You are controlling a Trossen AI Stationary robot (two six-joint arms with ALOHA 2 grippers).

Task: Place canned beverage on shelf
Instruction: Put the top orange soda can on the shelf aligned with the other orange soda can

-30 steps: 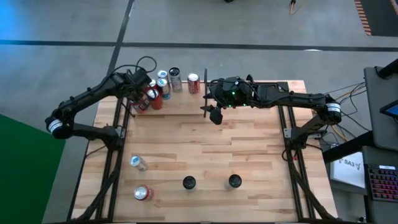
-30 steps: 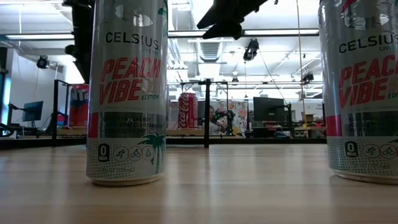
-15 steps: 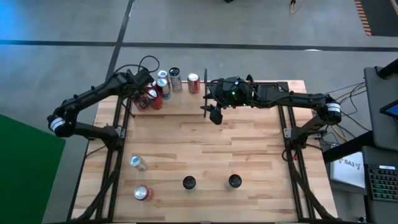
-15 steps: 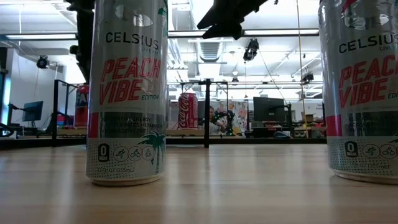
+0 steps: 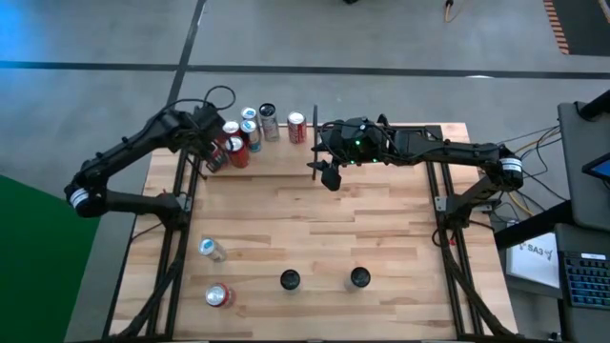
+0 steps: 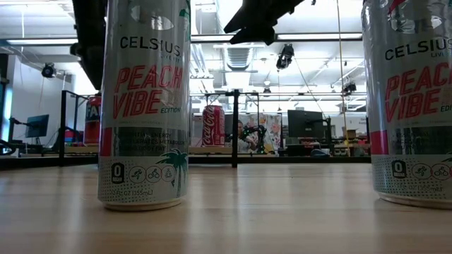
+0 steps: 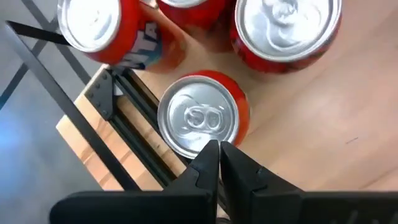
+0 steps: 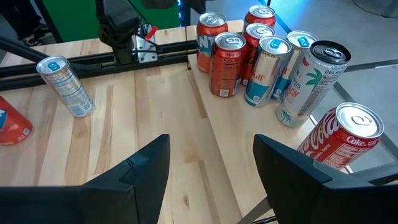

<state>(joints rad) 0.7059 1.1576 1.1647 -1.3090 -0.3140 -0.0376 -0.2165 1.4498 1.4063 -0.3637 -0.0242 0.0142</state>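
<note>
The left gripper [image 7: 218, 149] has its 2 fingers pressed together with nothing between them, their tips hanging just above the near edge of an upright red can [image 7: 202, 118] whose silver lid faces the wrist camera. That can stands on the shelf [image 5: 276, 157], a light wood board at the far edge of the table [image 5: 315, 238], right by the black rod frame at its left end. Close around it stand more cans: an orange can [image 7: 102, 28] and 2 other red-sided ones toward the board's middle. From above, the left gripper [image 5: 208, 143] sits over the left end of this cluster, the arm reaching in from the table's left side. The right gripper [image 8: 211, 165] holds its fingers apart and empty, hovering above the table just in front of the shelf near the black upright divider rod [image 5: 315, 129]. Past those fingers a Coca-Cola can [image 8: 342, 134] stands alone on the shelf, apart from the group. On the near part of the table, 2 cans stand upright at the left, a silver can [image 5: 212, 250] and a red one [image 5: 218, 296], and 2 Celsius cans [image 5: 290, 280] stand upright close to the low camera.
</note>
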